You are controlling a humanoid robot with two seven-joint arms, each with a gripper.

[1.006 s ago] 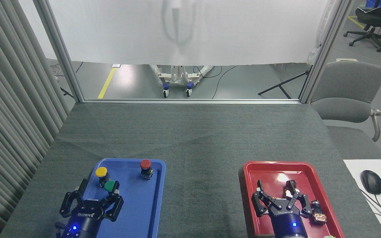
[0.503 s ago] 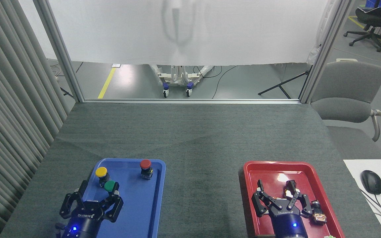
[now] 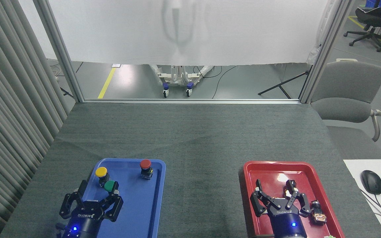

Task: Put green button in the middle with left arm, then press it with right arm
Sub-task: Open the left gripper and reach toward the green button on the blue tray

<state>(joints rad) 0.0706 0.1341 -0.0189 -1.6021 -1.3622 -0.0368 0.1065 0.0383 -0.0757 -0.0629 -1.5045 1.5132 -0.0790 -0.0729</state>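
Note:
The green button (image 3: 110,186) stands upright in the blue tray (image 3: 134,201), just in front of the yellow-capped button (image 3: 101,172) and close to the tray's left side. My left gripper (image 3: 98,194) hovers over the tray's near left corner, open, and its right finger reaches up beside the green cap without closing on it. My right gripper (image 3: 274,187) hangs open above the red tray (image 3: 266,172) with nothing between its fingers. Between the two trays lies the bare grey cloth of the middle (image 3: 203,185).
A red-capped button (image 3: 146,168) stands at the blue tray's far right. A small black-and-copper part (image 3: 318,213) lies in the red tray by my right gripper. At the right sits a white desk (image 3: 352,165) with a mouse (image 3: 371,181); a grey chair (image 3: 346,92) stands beyond.
The left gripper has not moved. The right gripper has not moved either.

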